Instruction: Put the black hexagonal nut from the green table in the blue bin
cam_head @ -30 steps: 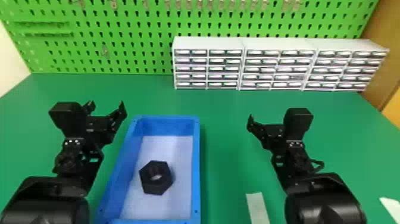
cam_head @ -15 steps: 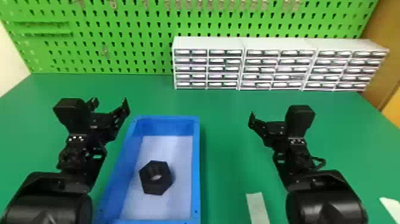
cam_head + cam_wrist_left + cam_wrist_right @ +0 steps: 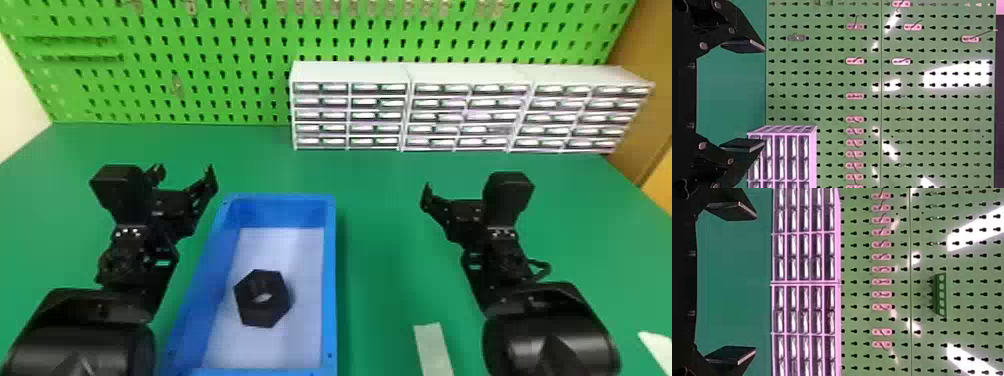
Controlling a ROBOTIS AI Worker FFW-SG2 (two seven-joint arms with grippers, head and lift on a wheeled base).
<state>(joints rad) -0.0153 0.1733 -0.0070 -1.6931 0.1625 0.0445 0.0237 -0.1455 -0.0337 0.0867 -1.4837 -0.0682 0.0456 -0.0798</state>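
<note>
One left arm [image 3: 120, 345] and one right arm [image 3: 550, 345] come in at the near side, and both have just moved a tiny bit away from it, over the green surface [image 3: 380, 250]. Between them is the blue bin [image 3: 330, 280], and the black nut [image 3: 262, 314] lies inside, on the bin's pale floor. The nut has not moved while the arms shift, so I think the job is done and the arms are only going to rest. The left fingers [image 3: 742, 145] are wide apart with nothing in them, close to the bin's far left corner. The right fingers [image 3: 734, 354] are wide apart and empty too, well past the bin's other side. Next, both arms should keep clear, so they don't bump the bin. Far back stand small drawers [image 3: 350, 120], then a green board [image 3: 200, 75] full of holes.
</note>
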